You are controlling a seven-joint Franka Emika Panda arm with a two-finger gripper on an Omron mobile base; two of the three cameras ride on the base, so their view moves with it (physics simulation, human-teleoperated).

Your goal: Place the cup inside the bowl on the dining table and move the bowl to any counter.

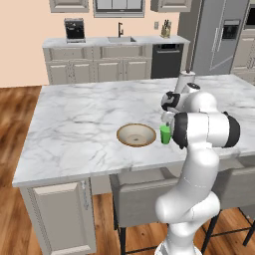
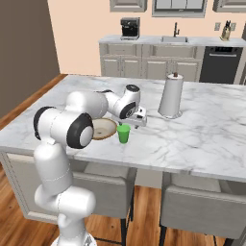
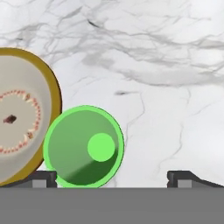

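Right base view: paper towel roll (image 2: pixel 171 96) stands beyond cup (image 2: pixel 123 133), bowl (image 2: pixel 106 129).

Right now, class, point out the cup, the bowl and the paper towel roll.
cup (image 2: pixel 123 133), right base view, on its green side wall.
bowl (image 1: pixel 136 134), left base view, on its pale inside.
paper towel roll (image 2: pixel 171 98), right base view, on its white side.

cup (image 1: pixel 165 134): we see its right side hidden behind the arm | bowl (image 3: pixel 22 118): we lose its left part past the hand view's edge | bowl (image 2: pixel 103 129): near-left part covered by the arm
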